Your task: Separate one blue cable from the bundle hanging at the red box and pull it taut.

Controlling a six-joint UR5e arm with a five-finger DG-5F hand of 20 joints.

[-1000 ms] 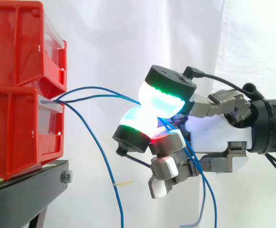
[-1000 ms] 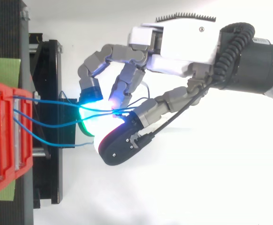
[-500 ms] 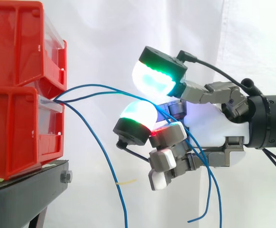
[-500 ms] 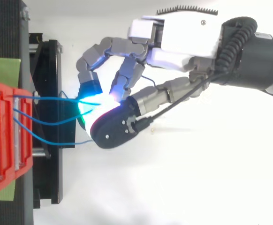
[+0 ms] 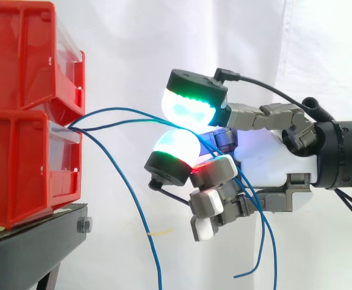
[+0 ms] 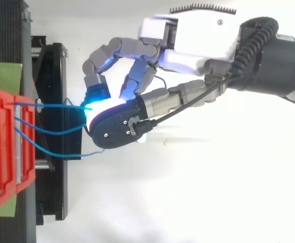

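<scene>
1. Blue on white, side view first: the blue cables [image 5: 121, 110] left the slot at the front of the lower red bin [image 5: 19, 163] and arched across the curtain [image 5: 133, 48] to my hand [image 5: 273, 163], slack the whole way.
2. My two glowing pads [image 5: 191, 109] were closed down narrow, one above the other. Two strands ran in between them, so I was pinching a pair, not the single one I wanted.
3. A third strand [image 5: 130, 199] drooped from the same slot, hanging past the black stand [image 5: 37, 241] and apart from the pinch.
4. Behind the pinch the held strands trailed down past my palm with loose ends dangling, and that explained the sag.
5. Top view: the cables [image 6: 56, 106] left the bin [image 6: 5, 152] side by side. The upper two converged on my pads and the lowest looped out lower, ending beside them.
6. My hand [image 6: 198, 40] sat just off the stand [image 6: 51, 76], near the bin, where the strands fanned apart enough to pick.
7. My read was that the separation was half done. I'd have to shed one strand before drawing away to tighten.
</scene>
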